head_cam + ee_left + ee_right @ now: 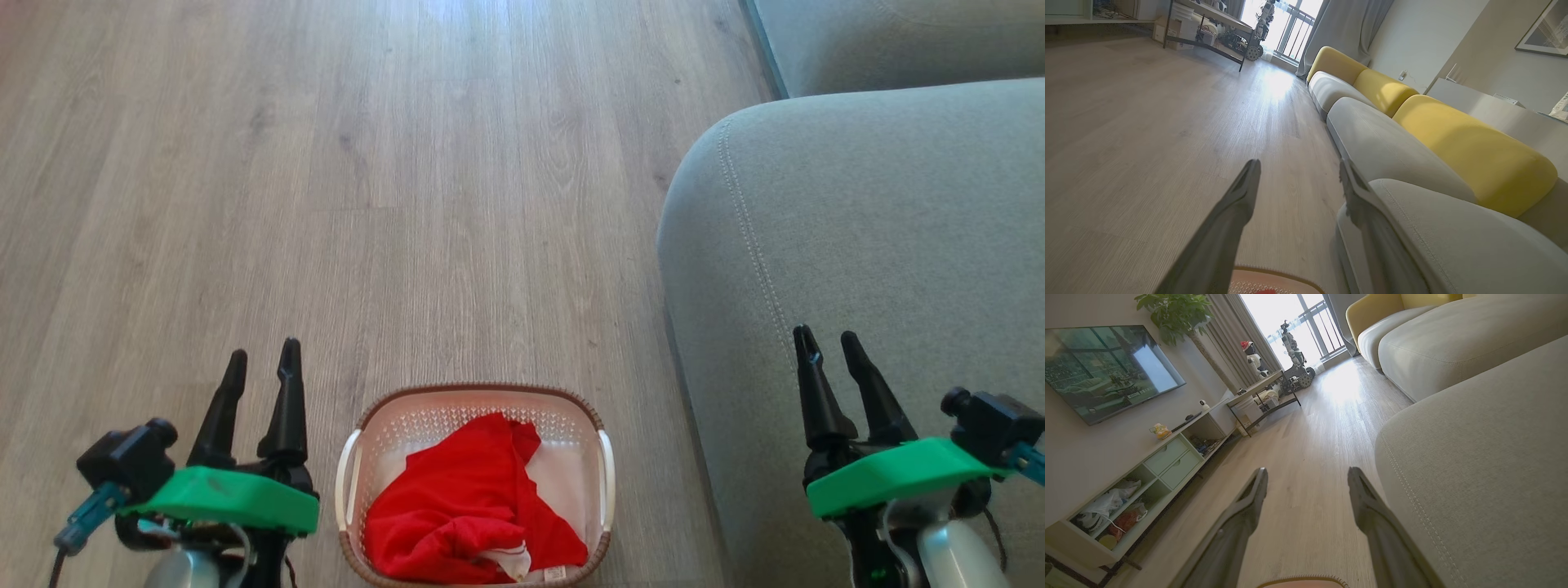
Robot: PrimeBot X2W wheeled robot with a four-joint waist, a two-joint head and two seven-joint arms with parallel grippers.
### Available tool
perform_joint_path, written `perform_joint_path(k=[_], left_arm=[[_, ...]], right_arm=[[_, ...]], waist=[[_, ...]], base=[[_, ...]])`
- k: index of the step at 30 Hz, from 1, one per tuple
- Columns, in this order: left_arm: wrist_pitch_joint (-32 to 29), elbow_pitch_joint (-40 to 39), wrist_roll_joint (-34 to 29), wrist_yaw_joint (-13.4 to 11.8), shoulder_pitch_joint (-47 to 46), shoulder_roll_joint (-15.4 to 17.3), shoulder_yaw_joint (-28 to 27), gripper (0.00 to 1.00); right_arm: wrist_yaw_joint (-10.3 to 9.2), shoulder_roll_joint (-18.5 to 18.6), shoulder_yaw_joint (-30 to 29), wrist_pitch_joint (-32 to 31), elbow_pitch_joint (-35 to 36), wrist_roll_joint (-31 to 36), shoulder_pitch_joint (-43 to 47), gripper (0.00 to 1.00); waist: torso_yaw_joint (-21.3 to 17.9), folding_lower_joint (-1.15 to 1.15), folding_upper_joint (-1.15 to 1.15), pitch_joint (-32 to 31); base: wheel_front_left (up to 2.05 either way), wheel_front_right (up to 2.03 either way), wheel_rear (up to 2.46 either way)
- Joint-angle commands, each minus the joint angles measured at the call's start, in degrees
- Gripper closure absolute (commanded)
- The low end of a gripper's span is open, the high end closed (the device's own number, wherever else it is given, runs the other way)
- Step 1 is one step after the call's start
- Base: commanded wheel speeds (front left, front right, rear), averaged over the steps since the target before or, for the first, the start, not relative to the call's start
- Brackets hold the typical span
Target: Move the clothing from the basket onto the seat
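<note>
lying label-less, clothing (469, 506) in basket (482, 395)

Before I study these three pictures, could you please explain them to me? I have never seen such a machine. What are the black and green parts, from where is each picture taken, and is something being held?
This is a wheeled robot with two arms. The head view looks down from its head: the left gripper and the right gripper each have two dark fingers on a green mount. The other two pictures come from cameras on the wrists, looking along those fingers. Both grippers are open and hold nothing. Between them, on the wooden floor, stands the basket with the clothing, red cloth, inside. The seat is the grey cushion at the right.
</note>
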State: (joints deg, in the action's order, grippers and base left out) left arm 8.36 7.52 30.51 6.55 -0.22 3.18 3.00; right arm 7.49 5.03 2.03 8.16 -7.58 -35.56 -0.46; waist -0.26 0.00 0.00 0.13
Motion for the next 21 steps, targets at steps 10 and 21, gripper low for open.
perform_joint_path(k=[10, 21], left_arm=[[2.34, -3.73, -8.46, 0.4, -3.15, 0.76, -0.68, 0.0], [4.19, -4.89, -16.1, 0.56, -3.1, 0.67, -0.29, 0.0]], right_arm=[[0.0, 1.09, 1.82, 2.51, 3.41, 8.04, -2.74, 0.0], [0.0, 1.16, 2.69, 4.37, 3.93, 15.26, -2.68, 0.0]], waist=[[-0.02, 0.0, 0.0, 0.09], [0.07, 0.0, 0.0, 0.13]], base=[[0.0, 0.0, 0.0], [0.0, 0.0, 0.0]])
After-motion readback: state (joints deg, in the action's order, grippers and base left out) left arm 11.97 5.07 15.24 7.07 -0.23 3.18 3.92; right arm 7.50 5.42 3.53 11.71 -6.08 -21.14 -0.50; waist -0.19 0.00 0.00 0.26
